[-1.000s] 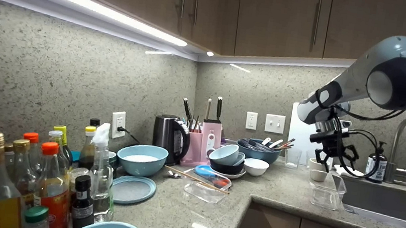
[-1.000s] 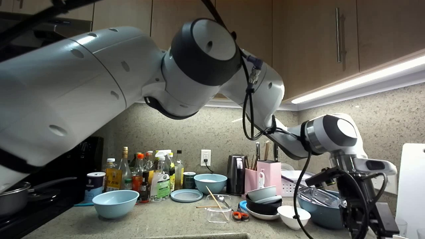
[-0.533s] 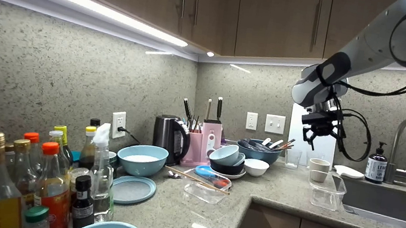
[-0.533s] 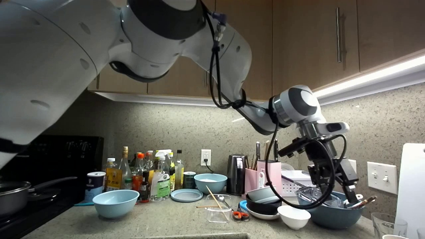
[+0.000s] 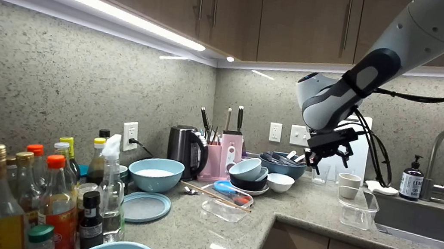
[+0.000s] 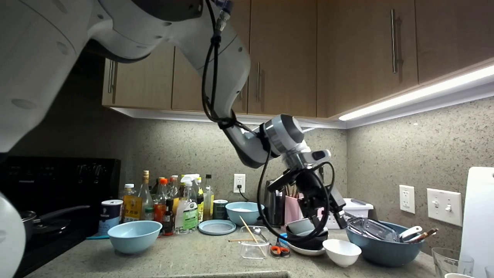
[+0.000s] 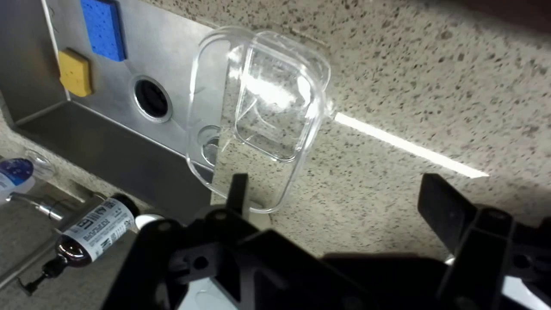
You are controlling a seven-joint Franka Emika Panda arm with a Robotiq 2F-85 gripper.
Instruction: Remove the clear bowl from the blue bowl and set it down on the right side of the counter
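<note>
The sponges [image 7: 102, 29] and drain [image 7: 151, 98] of the sink [image 7: 107, 142] are being shown only by the wrist view; the whole blue bowl [image 6: 135, 236], only by an exterior view. The clear bowl [image 7: 258, 116] is being supported by the tabletop [image 7: 409, 99], its rim being extended over the sink edge. The fingers [image 7: 443, 209] are being held spread, above and apart from the clear bowl; its rim is being overlapped by one fingertip in the wrist view.
</note>
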